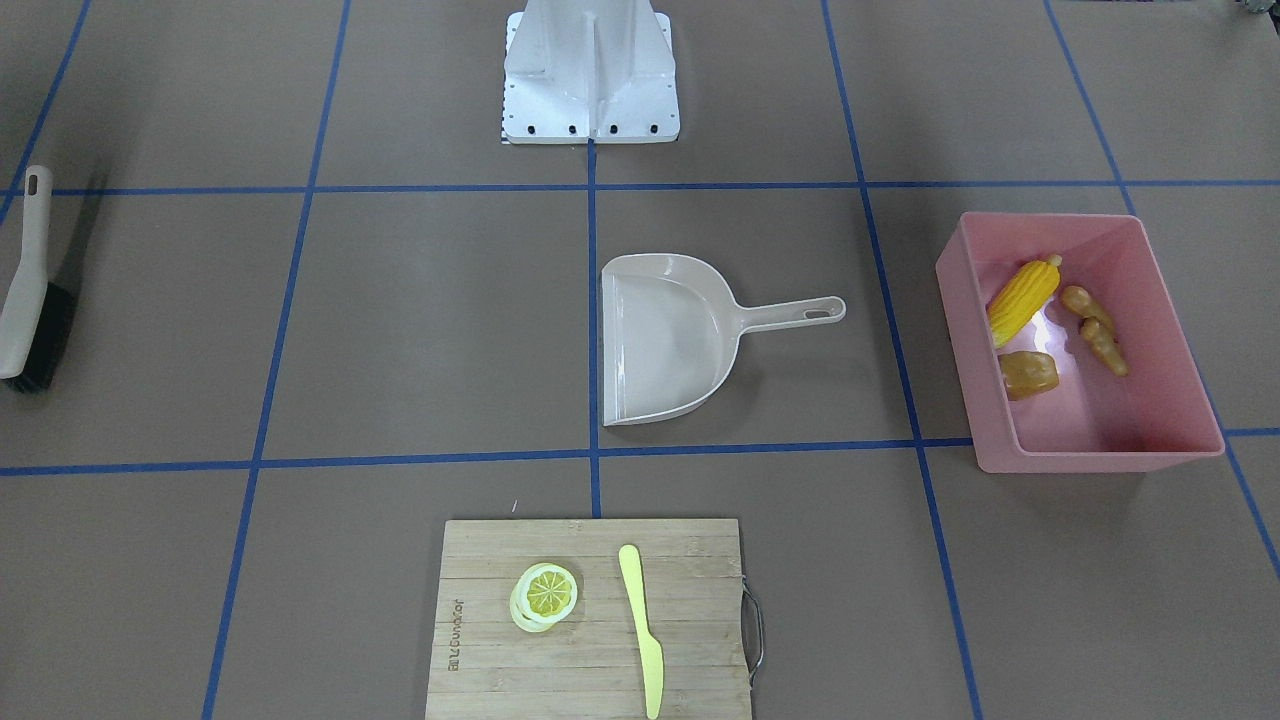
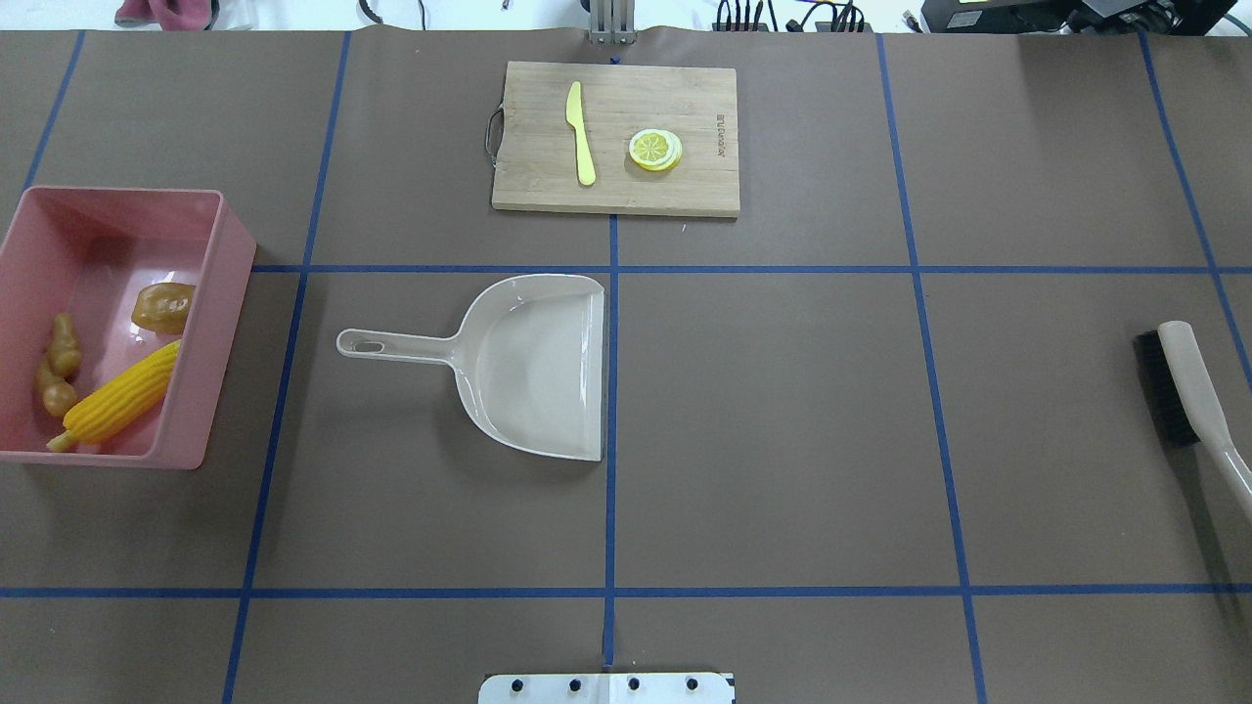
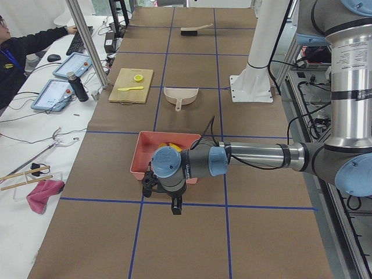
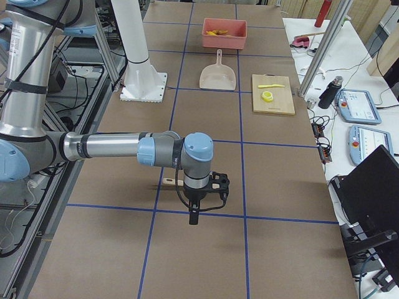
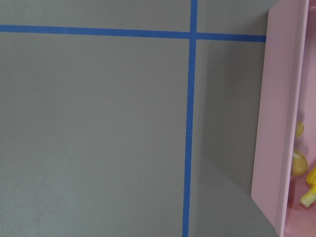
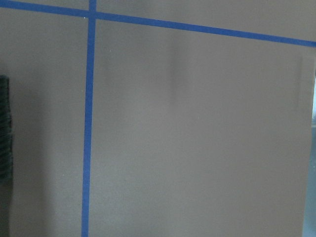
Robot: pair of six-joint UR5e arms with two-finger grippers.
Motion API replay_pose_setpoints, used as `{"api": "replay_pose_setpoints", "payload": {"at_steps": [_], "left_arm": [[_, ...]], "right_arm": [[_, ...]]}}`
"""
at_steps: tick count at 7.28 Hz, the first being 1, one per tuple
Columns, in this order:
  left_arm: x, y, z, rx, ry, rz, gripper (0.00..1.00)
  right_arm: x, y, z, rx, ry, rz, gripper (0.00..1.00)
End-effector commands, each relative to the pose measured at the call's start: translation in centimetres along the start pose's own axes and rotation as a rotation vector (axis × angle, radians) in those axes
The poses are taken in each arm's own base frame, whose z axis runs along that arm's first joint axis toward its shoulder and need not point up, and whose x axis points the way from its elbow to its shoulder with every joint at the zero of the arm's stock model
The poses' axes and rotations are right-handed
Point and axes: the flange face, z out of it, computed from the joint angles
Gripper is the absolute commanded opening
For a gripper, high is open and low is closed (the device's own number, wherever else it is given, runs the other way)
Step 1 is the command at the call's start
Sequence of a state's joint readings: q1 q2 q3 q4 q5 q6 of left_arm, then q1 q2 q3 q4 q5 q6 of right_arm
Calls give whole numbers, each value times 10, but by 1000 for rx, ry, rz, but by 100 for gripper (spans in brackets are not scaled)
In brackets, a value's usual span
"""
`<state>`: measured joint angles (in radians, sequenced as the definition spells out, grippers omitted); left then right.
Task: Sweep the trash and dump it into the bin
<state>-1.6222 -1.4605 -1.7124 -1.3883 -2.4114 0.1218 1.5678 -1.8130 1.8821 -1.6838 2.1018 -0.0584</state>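
The pink bin (image 2: 221, 323) stands at the table's left end in the overhead view. Inside it lie all three pieces of trash: the yellow corn cob (image 2: 122, 399), the tan ginger root (image 2: 57, 376) and the brown potato (image 2: 163, 306). The front-facing view shows the same bin (image 1: 1090, 455) with the corn (image 1: 1022, 298) in it. My left gripper (image 3: 174, 204) hangs over the table just beyond the bin's outer side; its wrist view catches the bin's wall (image 5: 276, 128). My right gripper (image 4: 193, 215) hovers at the opposite end. I cannot tell whether either is open or shut.
An empty beige dustpan (image 2: 533, 367) lies mid-table, its handle pointing toward the bin. A brush (image 2: 1188, 391) rests at the right end. The wooden cutting board (image 2: 704, 181) at the far edge carries a lemon slice (image 2: 654, 150) and a plastic knife (image 2: 581, 132). A person (image 3: 17, 52) sits at a side desk.
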Motion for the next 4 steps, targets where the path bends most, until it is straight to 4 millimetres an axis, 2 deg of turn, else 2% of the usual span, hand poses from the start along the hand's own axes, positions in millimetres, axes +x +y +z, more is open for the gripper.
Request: {"api": "replay_pose_setpoints", "payload": {"at_steps": [1, 4], "left_arm": [[0, 0, 0, -1, 0, 1, 99], [-1, 1, 1, -6, 1, -6, 99]], "right_arm": [[1, 2, 2, -6, 0, 3, 100], [3, 12, 3, -14, -2, 14, 100]]}}
